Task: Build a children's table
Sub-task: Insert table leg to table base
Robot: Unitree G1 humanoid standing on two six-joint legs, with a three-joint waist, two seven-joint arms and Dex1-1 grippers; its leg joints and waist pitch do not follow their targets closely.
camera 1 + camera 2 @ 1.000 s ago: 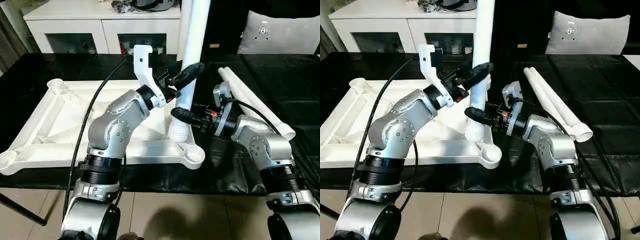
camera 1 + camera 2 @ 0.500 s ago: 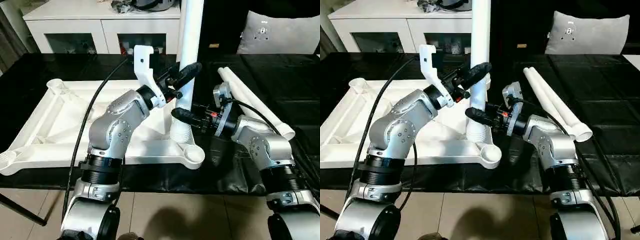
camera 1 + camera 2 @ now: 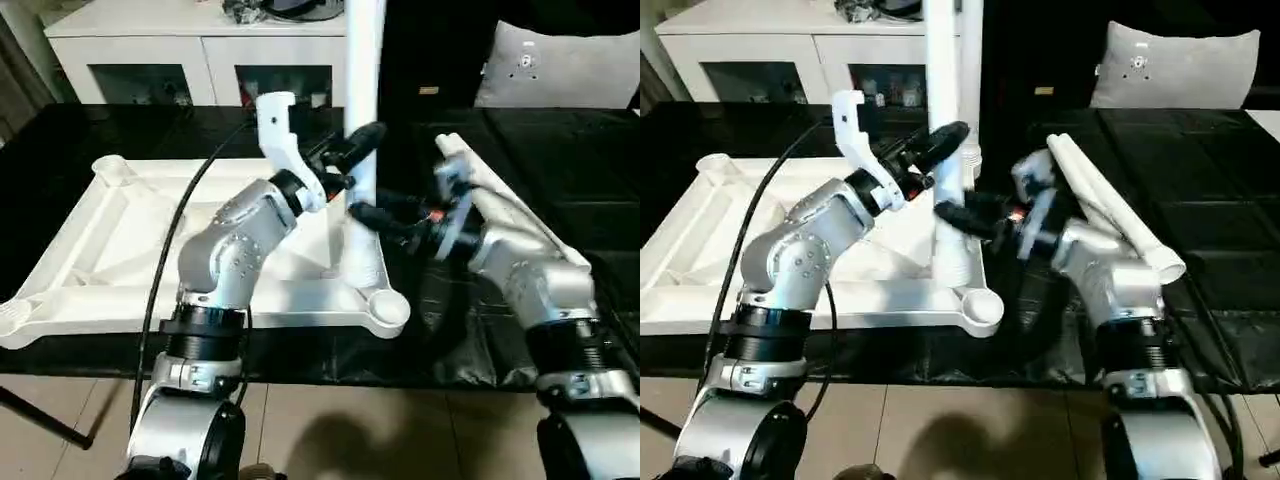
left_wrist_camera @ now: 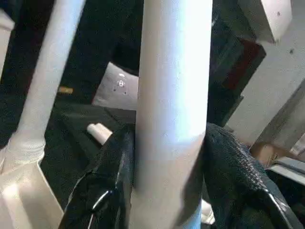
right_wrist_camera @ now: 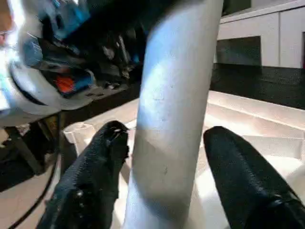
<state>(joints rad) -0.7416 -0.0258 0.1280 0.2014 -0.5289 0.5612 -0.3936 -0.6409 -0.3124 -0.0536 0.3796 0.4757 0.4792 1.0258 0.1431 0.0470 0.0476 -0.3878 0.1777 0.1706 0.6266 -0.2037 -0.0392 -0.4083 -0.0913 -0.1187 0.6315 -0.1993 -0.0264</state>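
The white table top (image 3: 110, 230) lies upside down on the black table, ribs up. One white leg (image 3: 362, 60) stands nearly upright, its ribbed lower end on the top just behind the open front right corner socket (image 3: 388, 310). My left gripper (image 3: 362, 145) is shut on the leg at mid height; in the left wrist view both fingers (image 4: 109, 176) press against the leg (image 4: 174, 95). Lower down, my right gripper (image 3: 365, 215) straddles the leg (image 5: 176, 95) open, with a gap showing beside one finger (image 5: 243, 181).
Two more white legs (image 3: 1110, 205) lie side by side on the black table behind my right arm. A grey cushion (image 3: 1180, 60) sits at the back right and a white cabinet (image 3: 200, 50) with glass doors behind the table top. A black cable runs along my left arm.
The leg has gone from leaning right to nearly upright. My left gripper has closed on it. My right gripper has opened off the leg's lower part and the right arm is lifting.
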